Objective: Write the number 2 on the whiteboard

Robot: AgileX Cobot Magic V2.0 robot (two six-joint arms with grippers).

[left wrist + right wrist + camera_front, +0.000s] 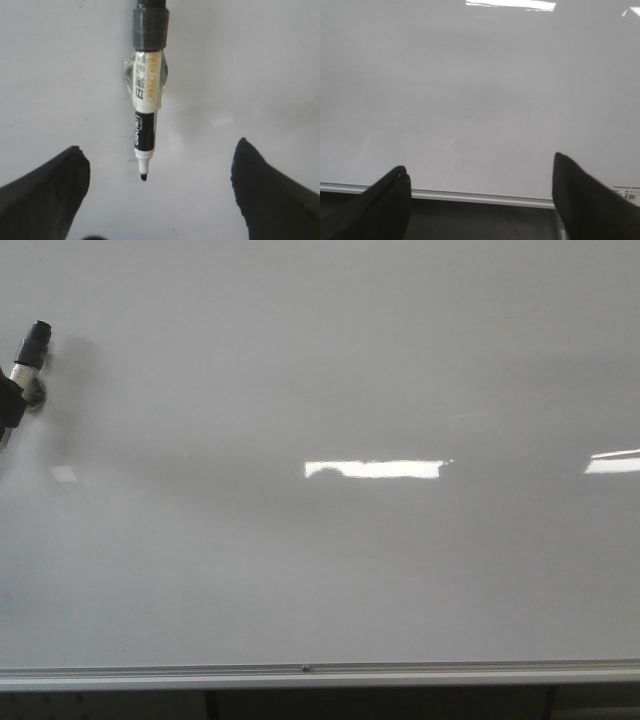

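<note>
The whiteboard (350, 360) fills the front view, and its silver frame strip (300, 675) runs along the lower edge. No number 2 shows on it in any view. A black and white marker (30, 355) sits at the far left of the board, held there by a clear mount. In the left wrist view the marker (145, 115) points its black tip (144, 177) down the picture, between the wide-open fingers of my left gripper (159, 145). My right gripper (479, 161) is open and empty over the board's lower edge (480, 196).
Bright rectangular light reflections (372, 469) lie on the board at centre and at the right edge (612, 462). A dark surface (480, 222) lies below the frame strip. A small label (626, 193) sits at the board's lower corner.
</note>
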